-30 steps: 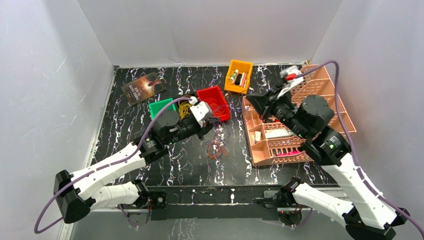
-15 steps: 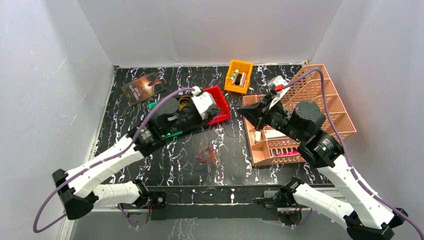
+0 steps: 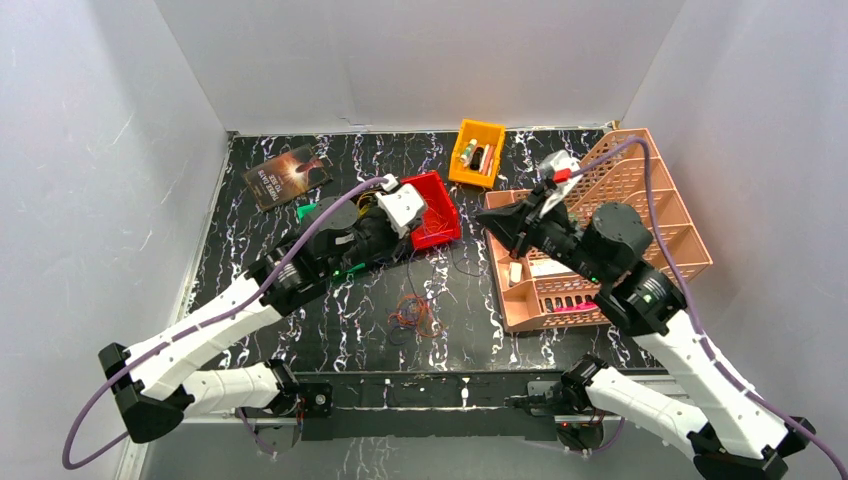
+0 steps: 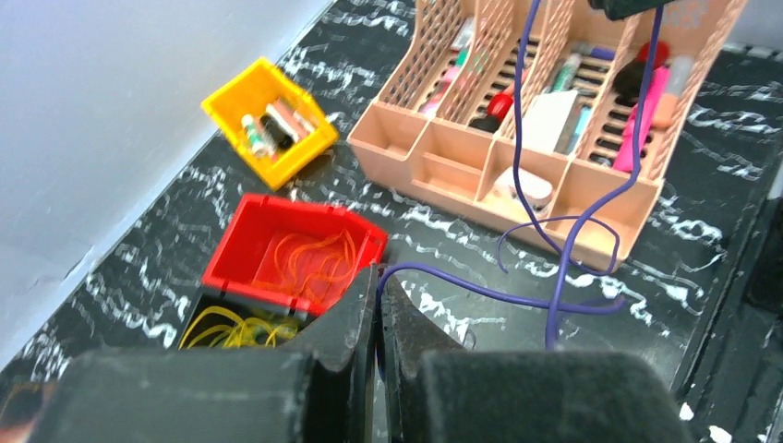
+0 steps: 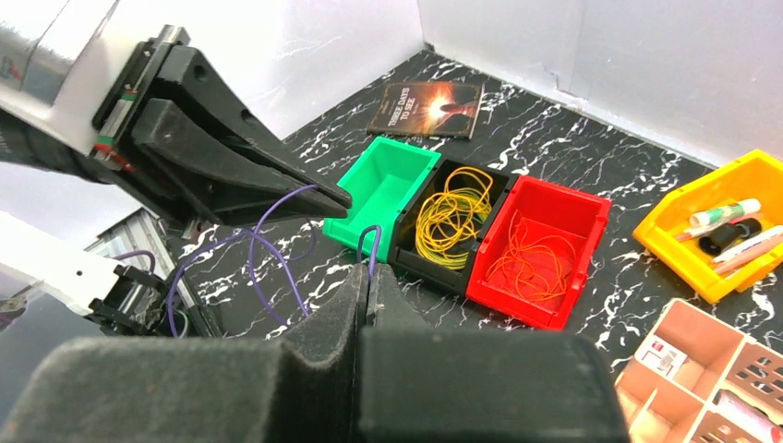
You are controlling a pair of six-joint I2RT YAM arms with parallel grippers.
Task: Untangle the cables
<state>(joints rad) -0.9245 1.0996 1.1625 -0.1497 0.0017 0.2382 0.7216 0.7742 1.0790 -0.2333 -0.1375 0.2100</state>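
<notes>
Mid-frame, left gripper (image 4: 377, 281) and right gripper (image 5: 367, 273) are each pinching the purple cable (image 4: 480, 289); spreading apart slowly is looking safest.

On your black marbled table (image 3: 340, 335), take the red bin (image 3: 440, 212) as the reference. A black bin (image 5: 429, 272) touches its left side, and next comes a green bin (image 5: 392, 180). A book (image 3: 288, 172) lies further left and behind. A yellow bin (image 3: 477, 152) stands behind it on the right. A peach organizer (image 3: 520, 312) is at its right. In front of it, apart, the cables (image 3: 410, 312) lie in an orange-red tangle.
</notes>
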